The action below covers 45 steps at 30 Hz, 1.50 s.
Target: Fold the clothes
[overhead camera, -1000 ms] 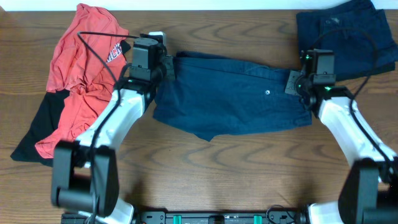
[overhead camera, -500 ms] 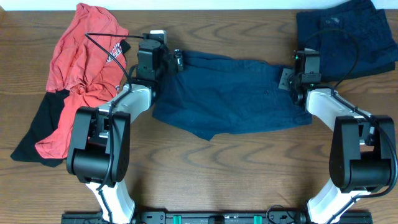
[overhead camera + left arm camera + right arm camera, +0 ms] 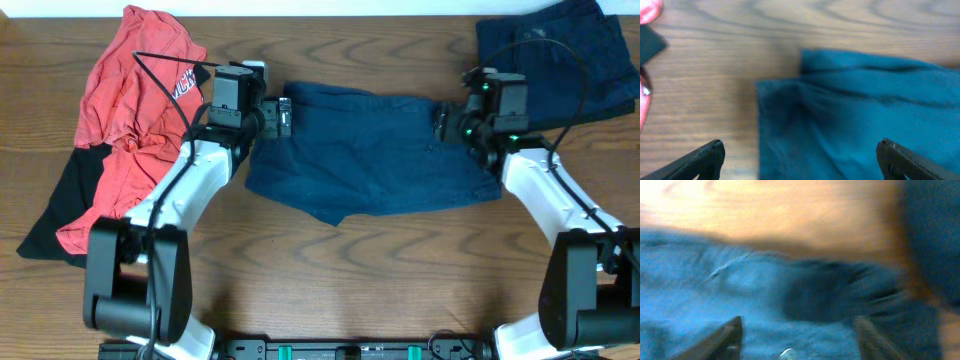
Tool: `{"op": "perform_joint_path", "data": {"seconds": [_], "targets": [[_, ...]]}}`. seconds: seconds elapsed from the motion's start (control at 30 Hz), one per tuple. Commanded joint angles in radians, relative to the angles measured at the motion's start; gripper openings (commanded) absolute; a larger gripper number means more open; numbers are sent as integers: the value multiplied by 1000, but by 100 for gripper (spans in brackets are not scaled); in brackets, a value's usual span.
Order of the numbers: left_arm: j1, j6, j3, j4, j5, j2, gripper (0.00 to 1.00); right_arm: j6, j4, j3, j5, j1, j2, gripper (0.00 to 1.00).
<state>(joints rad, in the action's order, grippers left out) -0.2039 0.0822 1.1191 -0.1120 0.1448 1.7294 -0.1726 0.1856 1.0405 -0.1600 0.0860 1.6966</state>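
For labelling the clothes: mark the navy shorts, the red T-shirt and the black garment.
navy shorts [image 3: 370, 160], overhead view, middle of the spread fabric.
red T-shirt [image 3: 115, 95], overhead view, plain red cloth left of the lettering.
black garment [image 3: 62, 198], overhead view, bare part beside the T-shirt.

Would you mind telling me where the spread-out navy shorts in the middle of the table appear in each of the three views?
Overhead: navy shorts at the centre.
Left wrist: navy shorts fill the right and lower part.
Right wrist: navy shorts, blurred, fill the lower part.
Shared landmark: the wooden table, bare along the shorts' upper edge.
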Motion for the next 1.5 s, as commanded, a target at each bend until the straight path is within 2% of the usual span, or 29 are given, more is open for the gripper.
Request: {"op": "perform_joint_path", "data": {"seconds": [0.0, 0.1, 0.13, 0.17, 0.2, 0.23, 0.37, 0.53, 0.83, 1.0, 1.2, 1.3, 1.33, 1.37, 1.47], "targets": [[-37, -72, 3, -48, 80, 3, 100, 0, 31, 6, -67, 76, 16, 52], [-64, -98, 3, -68, 80, 35, 85, -20, 32, 6, -1, 132, 53, 28], [-71, -97, 3, -63, 80, 47, 79, -23, 24, 6, 8, 143, 67, 15], [-77, -97, 3, -53, 80, 60, 72, -25, 10, 6, 6, 152, 85, 8], [-80, -97, 3, -42, 80, 71, 59, -35, -10, 6, 6, 160, 105, 2], [-83, -97, 3, -26, 80, 85, 46, -41, -33, 6, 6, 166, 127, 1], [-84, -85, 3, 45, 80, 136, 38, -67, -140, 6, 6, 174, 204, 1], [-84, -81, 3, 92, 80, 188, 32, -70, -307, 6, 7, 172, 282, 1], [-84, -78, 3, 96, 80, 222, 32, -158, -602, 9, 69, 168, 302, 8], [-84, -78, 3, 98, 79, 224, 32, -171, -580, 10, 180, 157, 303, 8], [-73, -78, 3, 99, 72, 223, 33, -163, -480, 10, 197, 91, 303, 11], [-50, -77, 5, 98, 72, 218, 33, -163, -449, 11, 146, 31, 296, 12], [-39, -73, 5, 98, 72, 215, 34, -163, -441, 12, 110, 11, 291, 13], [-29, -61, 5, 98, 72, 209, 39, -159, -431, 14, 53, -12, 281, 13], [3, -59, 5, 98, 73, 198, 40, -137, -394, 24, -73, -71, 248, 15]]}}
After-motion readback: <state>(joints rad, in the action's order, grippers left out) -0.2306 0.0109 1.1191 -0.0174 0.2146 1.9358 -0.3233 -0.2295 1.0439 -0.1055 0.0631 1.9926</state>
